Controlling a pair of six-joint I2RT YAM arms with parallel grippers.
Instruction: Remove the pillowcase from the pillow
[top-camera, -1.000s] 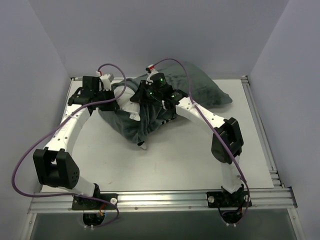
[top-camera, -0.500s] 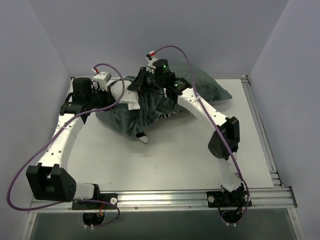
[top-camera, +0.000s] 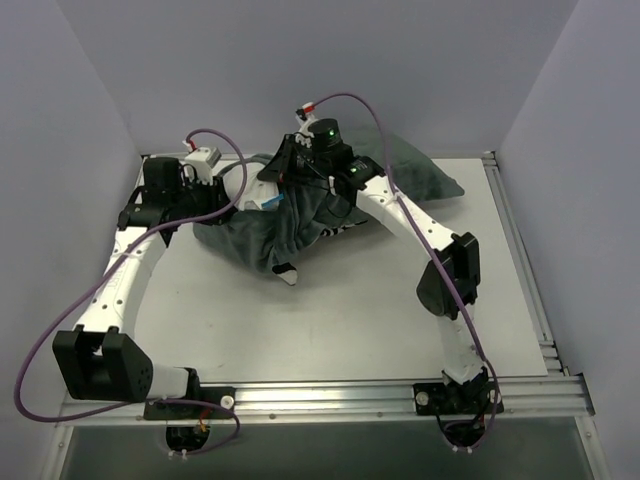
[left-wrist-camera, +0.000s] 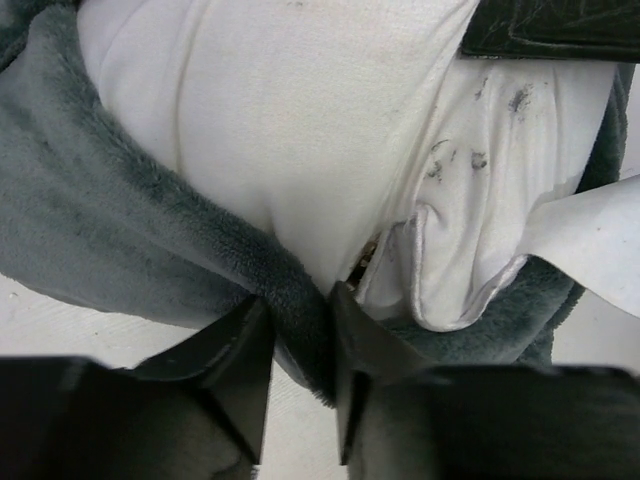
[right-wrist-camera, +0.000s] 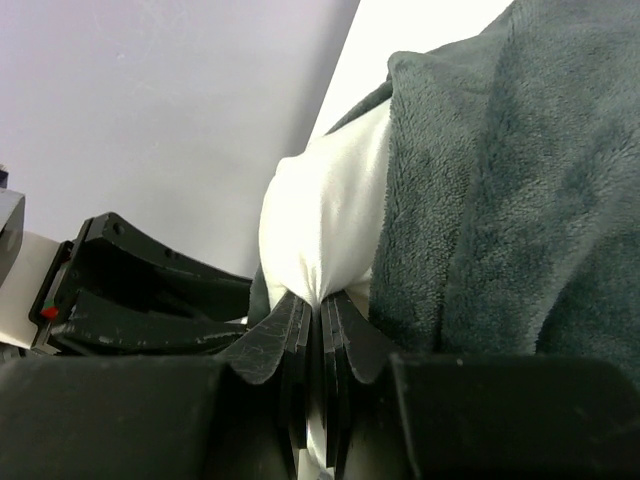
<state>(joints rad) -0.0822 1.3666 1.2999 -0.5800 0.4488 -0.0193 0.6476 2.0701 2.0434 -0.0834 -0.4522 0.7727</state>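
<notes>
- The plump white fabric pillow (left-wrist-camera: 300, 120) lies along the far edge of the pale desk (top-camera: 350, 310), from near the far-left corner to past the middle.
- The dark grey plush pillowcase (left-wrist-camera: 120, 230) is on most of the pillow. It is pulled back at the left end, where bare white fabric bulges out of its mouth.
- The left pincer (left-wrist-camera: 298, 300) is at that open end with its jaws part-way open. The grey hem of the pillowcase lies in the gap and touches both black fingers (left-wrist-camera: 245, 370). Whether they press on it I cannot tell.
- The right pincer (right-wrist-camera: 320, 305) is almost fully closed and nips a fold of the white pillow, just beside the grey edge of the cover.
- A white label (left-wrist-camera: 590, 230) sticks out near the opening, and the white lining beside it has dark smudges.
- Both arms reach to the far-left part of the desk, their pincers close together.
</notes>
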